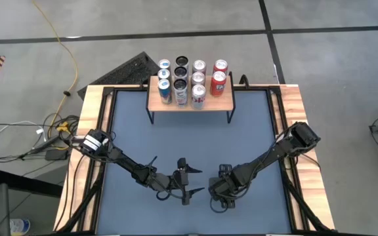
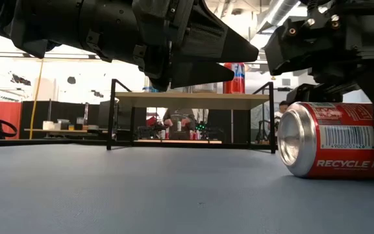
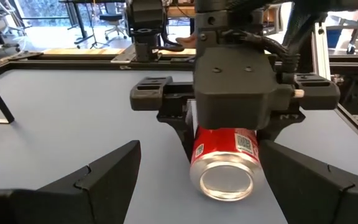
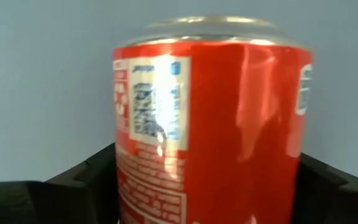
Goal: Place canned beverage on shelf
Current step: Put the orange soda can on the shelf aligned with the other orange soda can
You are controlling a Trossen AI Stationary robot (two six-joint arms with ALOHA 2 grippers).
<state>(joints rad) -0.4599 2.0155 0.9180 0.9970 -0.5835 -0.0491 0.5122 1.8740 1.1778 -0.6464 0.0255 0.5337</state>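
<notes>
Seemingly, the task is at its grasping stage. Toward the near edge of the tabletop (image 1: 130, 124), left of centre, the left hand (image 1: 190, 179) is held idle with its fingers apart and nothing between them. Just right of it, the right hand (image 1: 223, 191) is lowered over a red can (image 2: 333, 140) lying on its side, the fingers spread on either side of it; whether they press it cannot be told. At the far edge, the shelf (image 1: 190, 103) is already loaded with cans. Lifting, carrying and placing are judged still to be done.
</notes>
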